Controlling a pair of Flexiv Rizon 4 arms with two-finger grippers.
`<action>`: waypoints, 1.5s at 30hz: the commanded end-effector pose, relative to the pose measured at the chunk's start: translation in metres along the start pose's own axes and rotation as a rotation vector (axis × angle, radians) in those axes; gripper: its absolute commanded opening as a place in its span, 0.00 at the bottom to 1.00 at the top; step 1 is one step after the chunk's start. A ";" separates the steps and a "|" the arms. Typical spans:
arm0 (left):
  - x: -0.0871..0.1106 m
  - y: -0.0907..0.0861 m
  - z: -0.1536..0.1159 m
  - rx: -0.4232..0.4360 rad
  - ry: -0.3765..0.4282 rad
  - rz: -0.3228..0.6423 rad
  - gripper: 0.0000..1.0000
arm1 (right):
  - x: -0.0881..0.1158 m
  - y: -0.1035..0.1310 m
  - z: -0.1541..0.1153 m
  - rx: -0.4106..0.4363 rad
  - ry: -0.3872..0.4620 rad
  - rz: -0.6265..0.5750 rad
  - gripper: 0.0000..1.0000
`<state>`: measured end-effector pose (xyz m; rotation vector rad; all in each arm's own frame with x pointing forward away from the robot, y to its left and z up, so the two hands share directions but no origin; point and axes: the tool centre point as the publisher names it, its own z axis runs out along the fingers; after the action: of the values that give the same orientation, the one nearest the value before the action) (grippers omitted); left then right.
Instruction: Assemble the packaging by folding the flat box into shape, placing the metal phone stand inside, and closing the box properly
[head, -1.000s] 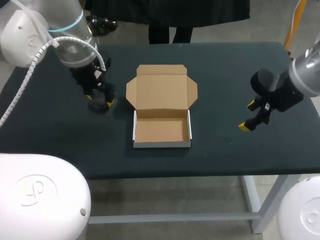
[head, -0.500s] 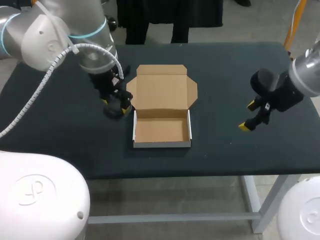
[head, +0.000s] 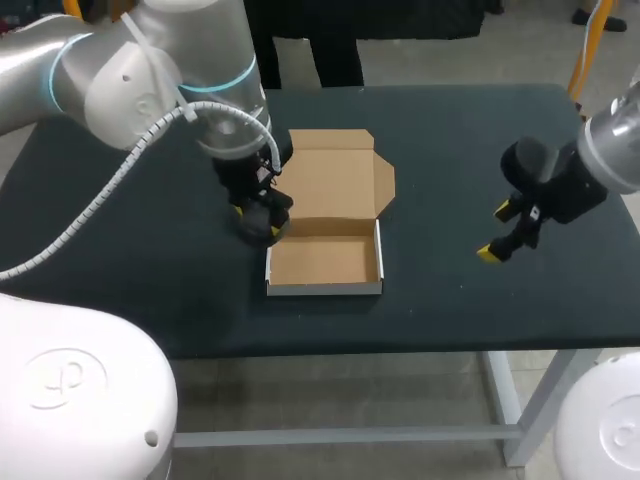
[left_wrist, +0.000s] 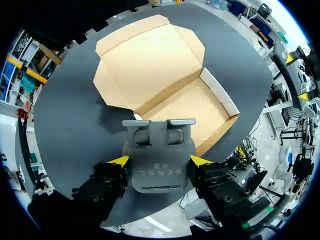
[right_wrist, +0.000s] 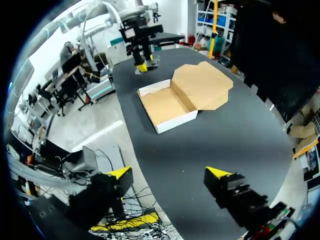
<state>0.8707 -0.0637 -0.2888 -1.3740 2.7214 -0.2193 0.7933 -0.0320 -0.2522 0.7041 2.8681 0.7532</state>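
Dark and bare ahead, the surface (head: 450, 300) was seen to carry the box (head: 325, 288), already folded into a tray with its lid (head: 330, 180) lying open behind; nothing was seen inside. The metal phone stand (left_wrist: 157, 145) was pinched by its side edges in the left tool (left_wrist: 160, 160), close by the box's left rear corner. It was judged stiff, smooth and fairly heavy, and the box light and easily dented. The right tool (right_wrist: 170, 175) was spread, well apart on the box's right.
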 end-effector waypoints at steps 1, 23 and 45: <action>0.010 -0.010 0.008 -0.017 -0.002 0.008 0.00 | 0.000 0.000 -0.002 -0.002 0.005 -0.002 1.00; 0.068 -0.044 0.041 -0.011 0.086 0.146 0.00 | 0.000 0.000 -0.002 -0.002 0.005 -0.002 1.00; 0.087 -0.060 0.105 -0.023 0.089 0.210 0.00 | 0.000 0.000 -0.002 -0.002 0.005 -0.002 1.00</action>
<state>0.8773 -0.1710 -0.3743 -1.0942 2.9245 -0.2563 0.7933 -0.0319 -0.2521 0.7043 2.8684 0.7527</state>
